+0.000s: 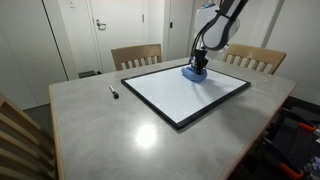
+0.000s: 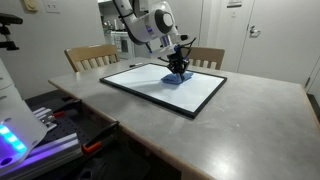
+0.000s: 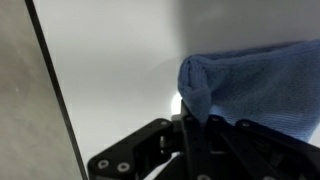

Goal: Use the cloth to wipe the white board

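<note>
Wrist view, closest in: the black gripper (image 3: 186, 122) linkage fills the bottom edge. Its fingers are drawn nearly together, pinching the bunched edge of the blue cloth (image 3: 250, 85). The cloth is a mid-blue, soft-weave rag, doubled over with a rounded fold on its left side. It lies crumpled on the white board (image 3: 110, 60) and touches it. The board face is plain glossy white, with a bright glare spot just beside the cloth. A thin black frame (image 3: 55, 95) runs down the left, with the grey table (image 3: 18, 110) beyond it.

In an exterior view the cloth (image 1: 192, 73) is a small blue lump on the far right part of the board (image 1: 185, 100), near the far edge. The gripper (image 1: 199, 64) points down at a slight tilt onto it, tips sunk into the fabric. The arm (image 1: 222, 25) drops in from above on the far side, wrist slightly tilted, upper links bending up out of the picture.

In an exterior view from another side it reads the same. The cloth (image 2: 176, 76) sits under the gripper (image 2: 179, 66) at the far side of the board (image 2: 150, 88). The white arm (image 2: 150, 22) reaches in from the far left.

The board lies flat on the table (image 1: 100, 135), roughly parallel to the table edges. A small dark marker (image 1: 113, 92) lies on the table near the board's left corner, not touching it. Two wooden chairs (image 1: 136, 55) stand at the far side of the table.
</note>
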Motion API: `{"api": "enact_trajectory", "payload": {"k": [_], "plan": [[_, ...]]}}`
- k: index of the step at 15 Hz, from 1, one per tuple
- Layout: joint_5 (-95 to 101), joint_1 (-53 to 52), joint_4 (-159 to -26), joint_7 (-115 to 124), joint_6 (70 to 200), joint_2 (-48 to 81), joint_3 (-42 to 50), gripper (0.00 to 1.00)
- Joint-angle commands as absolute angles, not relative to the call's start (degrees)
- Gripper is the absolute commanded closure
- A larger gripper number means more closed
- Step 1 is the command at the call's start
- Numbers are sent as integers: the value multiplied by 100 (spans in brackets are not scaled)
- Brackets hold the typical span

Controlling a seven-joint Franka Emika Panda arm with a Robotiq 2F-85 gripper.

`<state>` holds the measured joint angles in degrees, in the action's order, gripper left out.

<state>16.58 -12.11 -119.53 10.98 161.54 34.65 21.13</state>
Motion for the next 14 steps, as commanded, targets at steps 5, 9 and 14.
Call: {"api": "enact_trajectory", "payload": {"k": [5,9,14], "plan": [[1835,-839,-11804,1052,16228,3627,2274,99],[1892,-724,-11637,1008,16183,3704,2354,99],[1938,-635,-11261,955,16117,3924,2449,99]]}}
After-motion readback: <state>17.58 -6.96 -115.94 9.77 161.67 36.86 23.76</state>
